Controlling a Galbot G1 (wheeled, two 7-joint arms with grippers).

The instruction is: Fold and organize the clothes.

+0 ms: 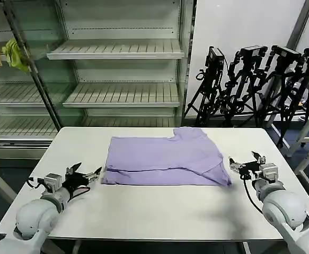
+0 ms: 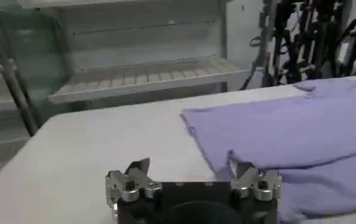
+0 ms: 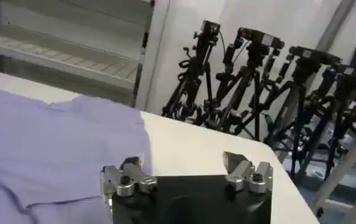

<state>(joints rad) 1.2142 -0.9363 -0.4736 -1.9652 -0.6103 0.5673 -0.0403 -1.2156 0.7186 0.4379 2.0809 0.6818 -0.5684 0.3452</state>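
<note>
The clothes, a lavender T-shirt (image 1: 165,157), lie folded into a rough rectangle in the middle of the white table (image 1: 143,211), plain side up, with a sleeve sticking out at the far right corner. My left gripper (image 1: 85,177) hovers open above the table just left of the shirt's near left corner; in the left wrist view (image 2: 190,170) the shirt (image 2: 299,128) edge lies by one finger. My right gripper (image 1: 243,164) stands open just right of the shirt's near right corner; in the right wrist view (image 3: 184,164) the shirt (image 3: 50,134) lies beside it.
Metal shelves (image 1: 117,50) stand behind the table, with a yellow-green cloth (image 1: 15,54) on the far left shelf. A row of black tripods (image 1: 260,79) stands at the back right. The table's front strip is bare.
</note>
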